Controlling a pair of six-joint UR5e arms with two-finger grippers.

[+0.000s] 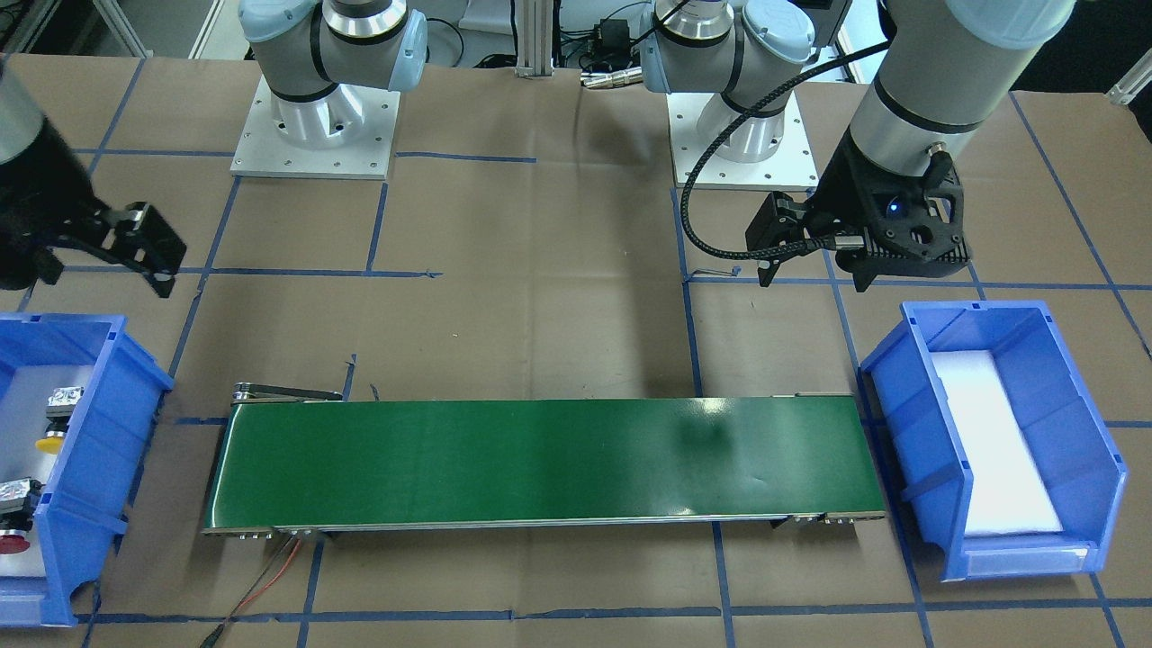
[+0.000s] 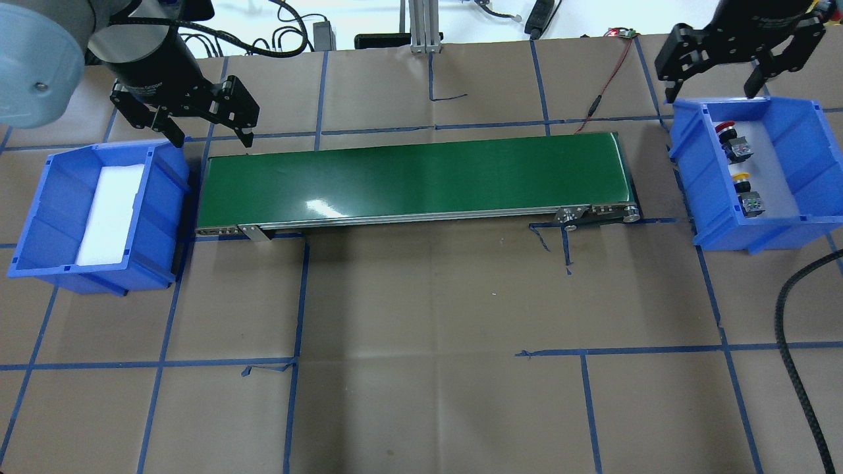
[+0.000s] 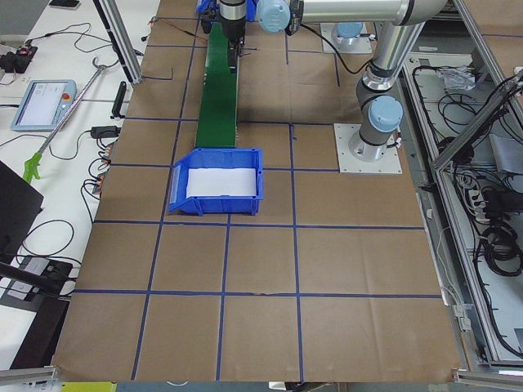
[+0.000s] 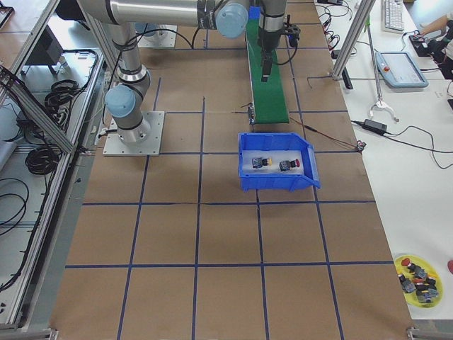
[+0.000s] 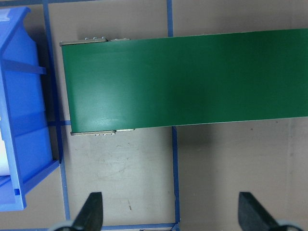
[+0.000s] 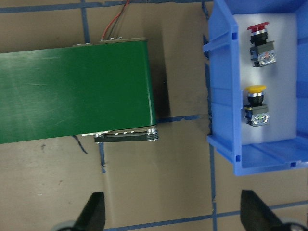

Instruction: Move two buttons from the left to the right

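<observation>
Both small push-buttons already lying in the blue plastic bin with white foam liner (image 2: 784, 224) on the robot's right: yellow mushroom-cap button (image 6: 255, 103) and red-cap button (image 6: 260, 43), each on its side, cap toward the far rim, grey-black contact block toward the robot. Long axes roughly parallel, running along the bin's length; the two set apart, not touching.

Right two-finger gripper (image 2: 714, 89) hovering beside the bin's near rim, jaws spread wide, nothing held. Yellow button nearer to it and further toward the robot. Right wrist view puts the bin off to the side of the fingers, not between them.

Left two-finger gripper (image 2: 214, 135) hanging beside the far left end of the green conveyor belt (image 2: 415, 181), next to the other blue plastic bin (image 2: 39, 263), which shows only white foam. Jaws wide open, empty.

Judgement: transfer looks complete, or this is a reset. For any next pick, right arm far nearer.
</observation>
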